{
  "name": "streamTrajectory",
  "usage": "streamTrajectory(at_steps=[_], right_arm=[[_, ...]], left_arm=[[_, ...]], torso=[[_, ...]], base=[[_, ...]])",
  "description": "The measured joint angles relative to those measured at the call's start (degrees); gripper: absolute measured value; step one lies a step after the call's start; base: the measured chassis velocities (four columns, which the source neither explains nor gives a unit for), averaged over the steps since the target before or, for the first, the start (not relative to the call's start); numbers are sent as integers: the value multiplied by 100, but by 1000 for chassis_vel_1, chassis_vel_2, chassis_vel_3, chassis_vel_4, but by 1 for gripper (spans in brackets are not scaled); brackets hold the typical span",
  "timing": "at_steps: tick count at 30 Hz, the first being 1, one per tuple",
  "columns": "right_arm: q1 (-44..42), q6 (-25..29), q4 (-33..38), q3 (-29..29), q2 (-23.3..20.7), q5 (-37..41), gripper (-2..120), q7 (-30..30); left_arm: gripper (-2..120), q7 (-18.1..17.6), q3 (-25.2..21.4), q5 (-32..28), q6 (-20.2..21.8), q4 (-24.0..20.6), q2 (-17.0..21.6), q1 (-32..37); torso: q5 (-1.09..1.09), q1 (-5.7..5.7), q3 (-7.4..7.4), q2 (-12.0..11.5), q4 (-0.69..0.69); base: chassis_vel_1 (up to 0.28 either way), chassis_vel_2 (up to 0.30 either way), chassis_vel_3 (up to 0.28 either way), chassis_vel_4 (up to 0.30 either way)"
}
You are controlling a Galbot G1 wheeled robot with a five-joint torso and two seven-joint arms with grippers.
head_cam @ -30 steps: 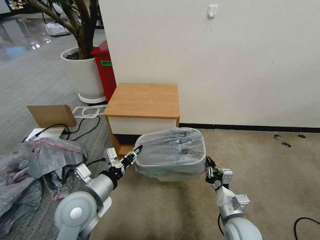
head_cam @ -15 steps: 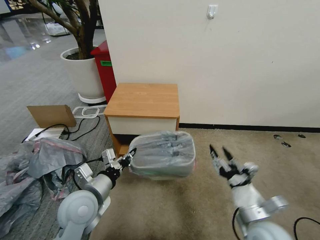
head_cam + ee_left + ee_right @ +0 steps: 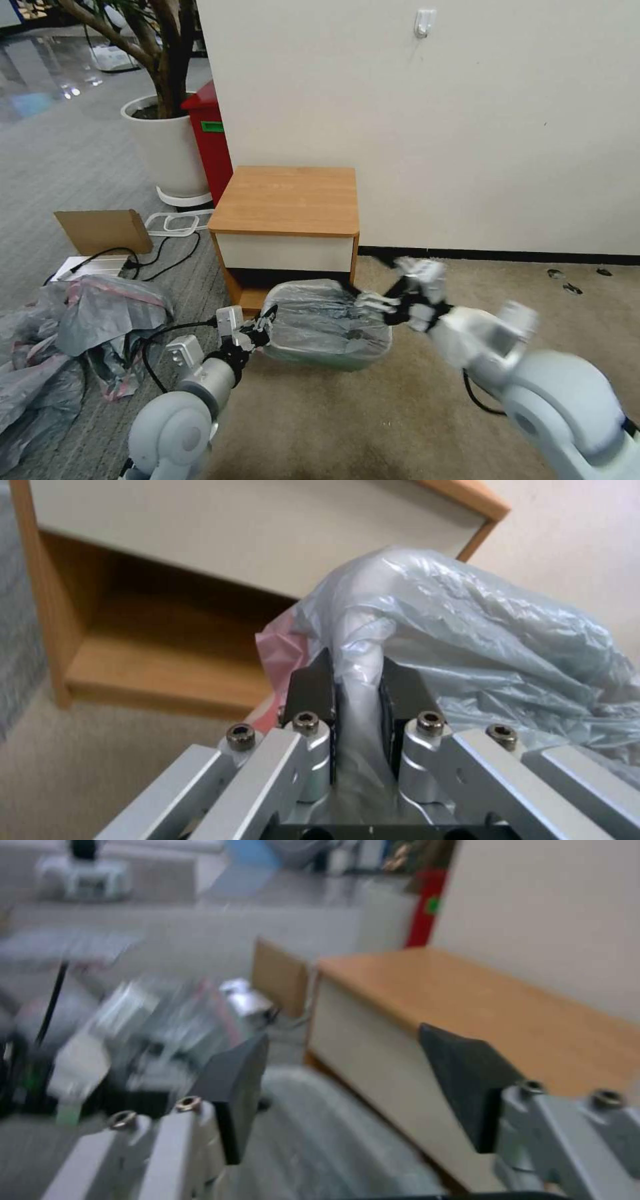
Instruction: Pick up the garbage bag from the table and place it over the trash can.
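Observation:
The translucent grey garbage bag [image 3: 323, 317] with a pink-red rim is stretched over the trash can [image 3: 317, 361], which stands tilted on the carpet in front of the wooden table [image 3: 287, 200]. My left gripper [image 3: 262, 327] is at the can's left edge. In the left wrist view this left gripper [image 3: 357, 667] is shut on a fold of the garbage bag [image 3: 480, 630] over the rim. My right gripper [image 3: 365, 298] hovers at the can's far right corner. In the right wrist view the right gripper [image 3: 343, 1040] is open above the garbage bag [image 3: 320, 1140], beside the table [image 3: 480, 995].
A heap of grey-pink bags [image 3: 73, 333] lies on the floor at the left, with a cardboard piece [image 3: 103, 230] and cables [image 3: 160, 250] behind it. A red bin [image 3: 210, 140] and a white plant pot [image 3: 167, 147] stand beyond the table, against the wall.
My right gripper let go at the can's right side, opened, and swung up and left over the can's far right corner. The can shifted left and down, still held by the left gripper.

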Motion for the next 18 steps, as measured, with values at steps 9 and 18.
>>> streamTrajectory(at_steps=[9, 18], right_arm=[[1182, -376, -462, -1496, -199, -715, 26, 6], [1608, -978, -744, -2089, -24, -952, 0, 28]], left_arm=[[9, 233, 213, 936, -217, -169, 85, 11], [9, 362, 353, 1338, -336, -278, 70, 58]], torso=[[0, 0, -1, 0, -1], [1, 0, -1, 0, -1]], base=[[0, 0, 0, 0], [0, 0, 0, 0]])
